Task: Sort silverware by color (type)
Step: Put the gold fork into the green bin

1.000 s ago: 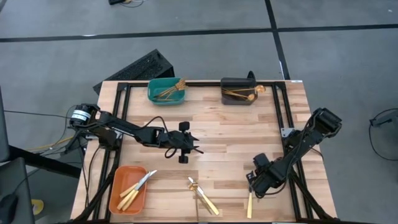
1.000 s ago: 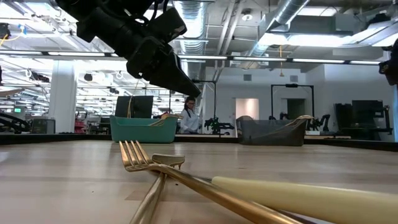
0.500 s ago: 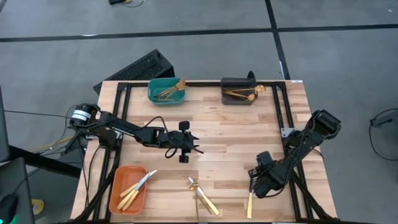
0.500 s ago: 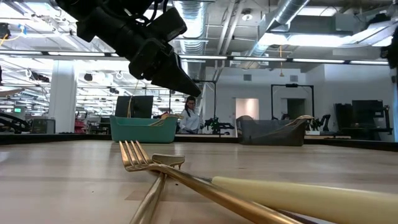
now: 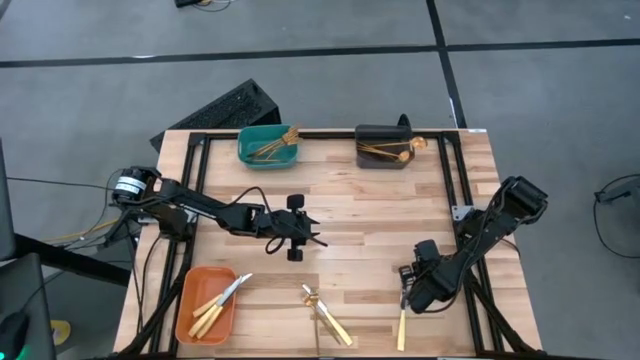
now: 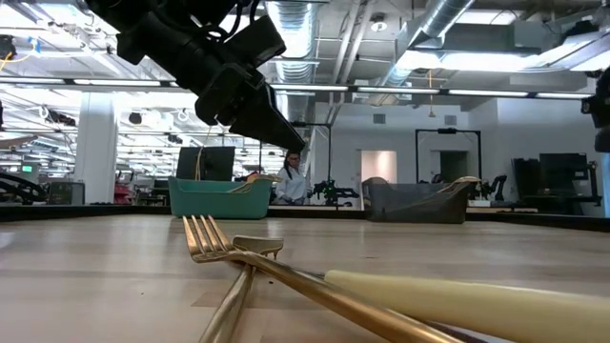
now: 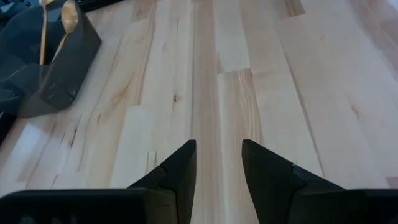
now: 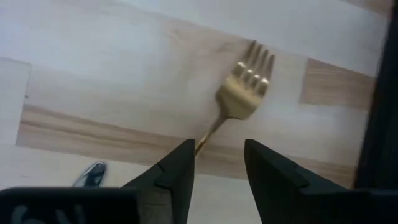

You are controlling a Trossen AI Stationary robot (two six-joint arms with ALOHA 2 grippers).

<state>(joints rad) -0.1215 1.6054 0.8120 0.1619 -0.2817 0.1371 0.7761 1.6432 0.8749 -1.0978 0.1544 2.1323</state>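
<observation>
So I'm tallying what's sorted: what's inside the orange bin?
The orange bin holds a few cream-handled knives, one silver blade poking over its rim. The exact count is unclear, since they overlap.

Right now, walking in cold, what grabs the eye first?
The right gripper, fingers open, poised over a slim gold fork at the wooden table's near right edge. Then three bins holding cutlery: teal, dark grey and orange. The left gripper hovers open mid-table.

Bare planks ahead of left hand (image 7: 217, 177), dark grey bin (image 7: 53, 74) beside
</observation>
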